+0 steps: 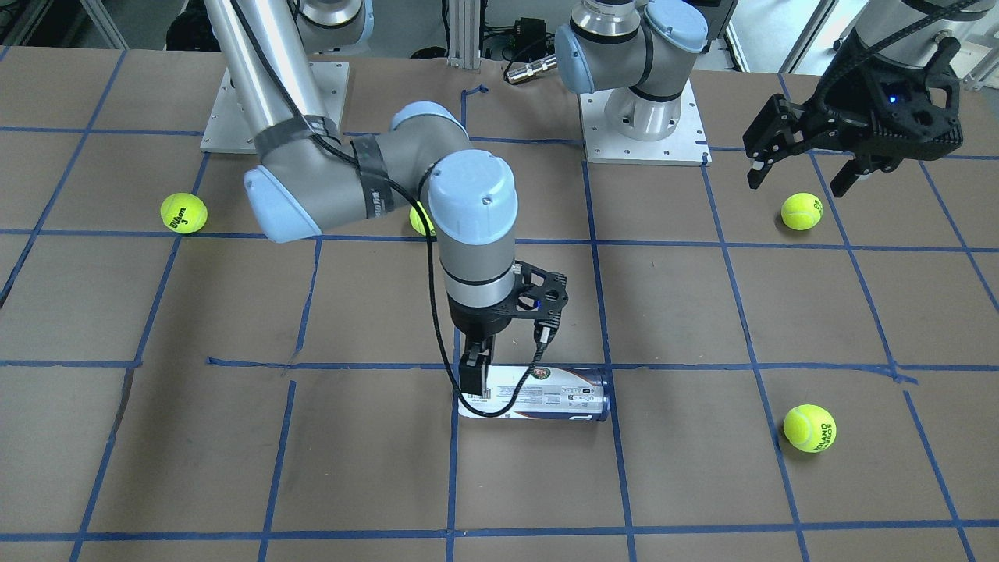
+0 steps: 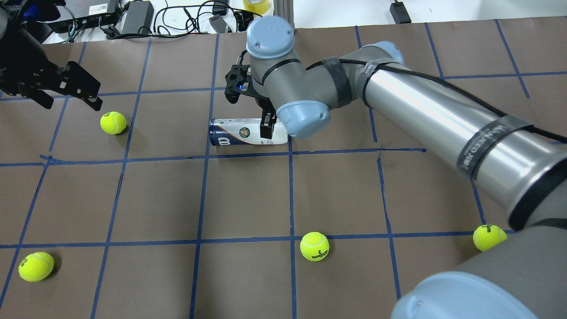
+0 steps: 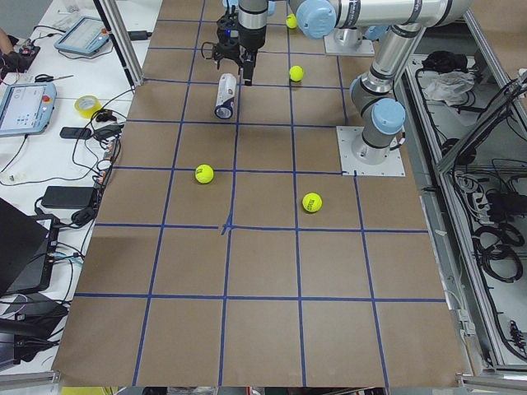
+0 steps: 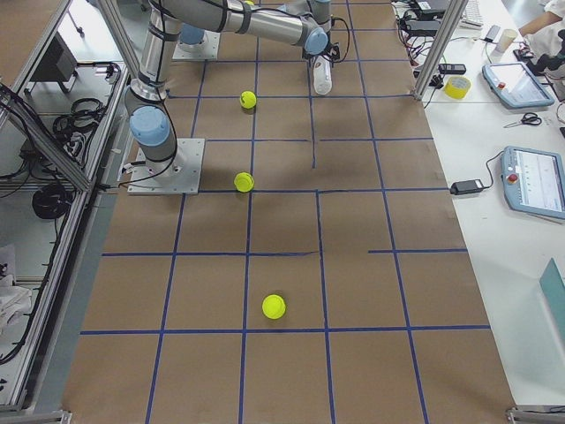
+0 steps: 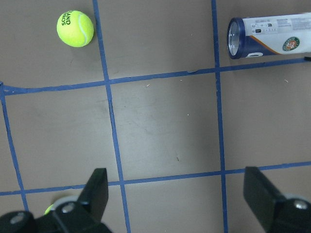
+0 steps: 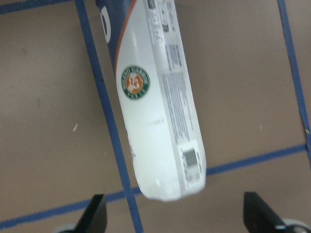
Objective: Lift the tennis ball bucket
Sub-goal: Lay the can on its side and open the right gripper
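Your right gripper [image 6: 176, 218] is moving with its jaws spread wide, above the white end of the tennis ball bucket [image 1: 562, 394] and not pinching it. The bucket is lying on its side on the table [image 1: 702, 468], navy end pointing toward the left arm's side. Your left gripper [image 1: 801, 183] is hanging spread open above a tennis ball [image 1: 801, 211], well apart from the bucket.

Robotics lab, blue-taped grid table [image 4: 380, 291], teach pendants [image 4: 535, 181], loose cables [image 2: 177, 13]
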Robot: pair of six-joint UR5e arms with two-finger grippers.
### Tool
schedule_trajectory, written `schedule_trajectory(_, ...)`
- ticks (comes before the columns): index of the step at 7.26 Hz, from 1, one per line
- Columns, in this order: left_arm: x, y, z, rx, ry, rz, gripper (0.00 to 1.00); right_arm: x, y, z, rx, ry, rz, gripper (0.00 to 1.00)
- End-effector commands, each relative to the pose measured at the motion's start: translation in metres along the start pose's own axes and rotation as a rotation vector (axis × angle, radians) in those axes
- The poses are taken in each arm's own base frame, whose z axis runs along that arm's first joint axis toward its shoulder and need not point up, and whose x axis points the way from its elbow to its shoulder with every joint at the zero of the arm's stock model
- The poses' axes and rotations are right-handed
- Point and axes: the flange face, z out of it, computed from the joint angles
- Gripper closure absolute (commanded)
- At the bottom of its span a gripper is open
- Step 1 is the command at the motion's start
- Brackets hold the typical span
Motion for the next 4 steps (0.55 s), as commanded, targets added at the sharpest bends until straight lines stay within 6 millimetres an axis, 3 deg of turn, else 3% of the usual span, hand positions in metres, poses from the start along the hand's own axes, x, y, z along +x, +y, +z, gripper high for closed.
schedule_trajectory(1,0.004,0.0,0.005,0.004,0.04,0.0,0.0,0.048,0.095,-0.082,-0.008,-0.043,0.18,0.0)
schedule_trajectory(2,0.005,-0.002,0.007,0.005,0.058,0.0,0.0,0.057,0.137,-0.118,-0.021,-0.052,0.258,0.0)
schedule_trajectory(3,0.005,-0.002,0.008,0.005,0.058,-0.002,0.0,0.054,0.17,-0.143,-0.049,-0.084,0.314,0.0)
schedule_trajectory(4,0.001,-0.008,0.022,-0.008,0.075,-0.006,0.0,0.043,0.195,-0.178,-0.062,-0.093,0.402,0.0)
